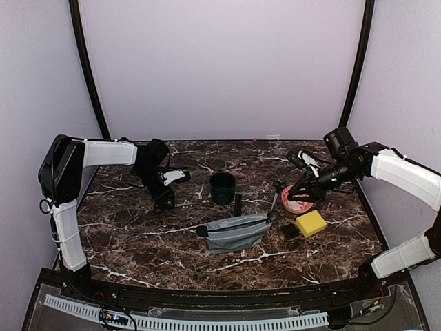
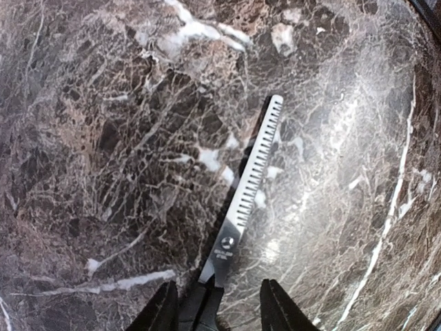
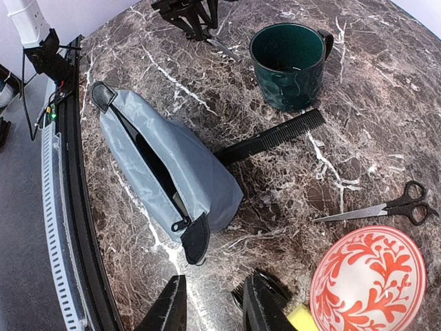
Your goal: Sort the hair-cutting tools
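Thinning scissors (image 2: 251,176) with a toothed blade lie on the marble at the table's left. Their dark handles sit between the jaws of my left gripper (image 2: 220,314), which is open, with a gap on the right side. In the top view this gripper (image 1: 164,198) is low over the table. A second pair of scissors (image 3: 393,207) lies by the plate. A black comb (image 3: 272,138) lies between the cup and the pouch. The black clipper (image 3: 275,289) pokes out beside my right gripper (image 3: 217,307), which hangs open and holds nothing.
A dark green cup (image 1: 222,187) stands mid-table. An unzipped grey pouch (image 1: 238,232) lies in front of it. A red-and-white plate (image 3: 368,279) and a yellow sponge (image 1: 311,223) sit at the right. Pale lavender walls and black poles close off the back.
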You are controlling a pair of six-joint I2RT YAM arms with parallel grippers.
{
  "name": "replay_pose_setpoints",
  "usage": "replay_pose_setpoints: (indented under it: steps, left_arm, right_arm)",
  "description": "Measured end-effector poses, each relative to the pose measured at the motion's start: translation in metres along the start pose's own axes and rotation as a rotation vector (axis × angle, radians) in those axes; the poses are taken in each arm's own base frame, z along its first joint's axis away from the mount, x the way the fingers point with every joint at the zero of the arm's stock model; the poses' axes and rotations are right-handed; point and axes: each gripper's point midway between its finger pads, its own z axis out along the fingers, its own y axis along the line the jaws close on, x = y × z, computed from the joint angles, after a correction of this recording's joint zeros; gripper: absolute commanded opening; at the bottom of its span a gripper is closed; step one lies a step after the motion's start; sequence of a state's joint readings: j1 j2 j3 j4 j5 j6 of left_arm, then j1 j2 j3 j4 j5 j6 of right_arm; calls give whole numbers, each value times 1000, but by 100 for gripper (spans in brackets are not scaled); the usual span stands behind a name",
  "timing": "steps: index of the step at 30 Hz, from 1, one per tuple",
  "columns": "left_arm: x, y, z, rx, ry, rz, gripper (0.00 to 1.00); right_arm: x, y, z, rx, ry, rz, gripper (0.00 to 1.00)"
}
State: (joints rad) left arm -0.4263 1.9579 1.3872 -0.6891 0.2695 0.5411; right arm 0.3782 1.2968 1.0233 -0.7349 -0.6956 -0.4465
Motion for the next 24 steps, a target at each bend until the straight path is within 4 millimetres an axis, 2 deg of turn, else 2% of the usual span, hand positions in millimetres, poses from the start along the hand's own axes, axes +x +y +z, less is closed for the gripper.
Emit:
replay_pose_setpoints:
  steps: [9, 15, 19, 24]
  left_arm:
    - [17, 6, 13, -52, 87, 36, 34]
    - [27, 0, 15, -92, 118, 69, 23]
    - [28, -3, 15, -115, 140, 84, 12]
    - [27, -9, 14, -133, 174, 77, 6]
  right_arm:
    - [4, -1, 2, 0, 3, 4, 29]
    - [3, -1, 2, 0, 1, 2, 29]
    - [3, -1, 2, 0, 0, 1, 29]
    - [3, -2, 2, 2, 0, 1, 29]
